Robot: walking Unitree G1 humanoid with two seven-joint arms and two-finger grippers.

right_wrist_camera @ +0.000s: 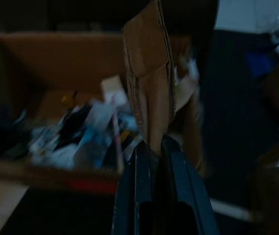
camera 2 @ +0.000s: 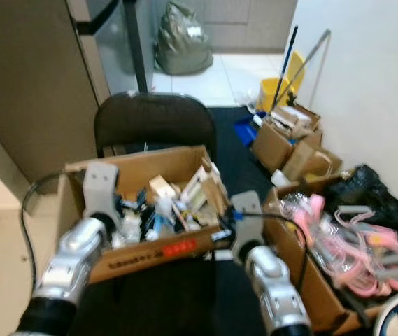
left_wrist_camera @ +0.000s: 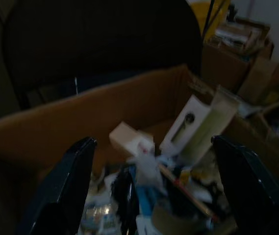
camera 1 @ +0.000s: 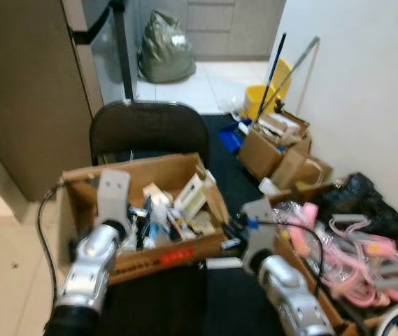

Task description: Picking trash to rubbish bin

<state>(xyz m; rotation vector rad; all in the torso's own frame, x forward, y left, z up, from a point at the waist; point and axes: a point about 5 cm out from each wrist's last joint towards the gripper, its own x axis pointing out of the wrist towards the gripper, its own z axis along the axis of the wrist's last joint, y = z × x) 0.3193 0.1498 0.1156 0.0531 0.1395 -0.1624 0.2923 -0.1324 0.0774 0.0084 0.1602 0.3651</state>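
Observation:
A brown cardboard box [camera 1: 158,169] full of mixed trash rests on the seat of a black chair [camera 1: 150,128]. Inside lie a white and green carton [camera 1: 192,192], a small beige box [left_wrist_camera: 127,137] and several wrappers. My left gripper [left_wrist_camera: 151,142] hovers over the left half of the box, its fingers [left_wrist_camera: 75,171] spread wide open with nothing between them. My right gripper [right_wrist_camera: 152,143] is at the box's right side, shut on the top edge of the right cardboard wall [right_wrist_camera: 146,83]. In the left eye view that right gripper [camera 1: 231,231] sits by the box's front right corner.
To the right on a dark mat, along the white wall, stand an open box of pink exercise ropes, a black bag [camera 1: 363,199] and further cardboard boxes [camera 1: 272,150]. A yellow mop bucket [camera 1: 265,98] and a grey-green sack [camera 1: 164,49] are farther back. A brown cabinet [camera 1: 24,98] is at left.

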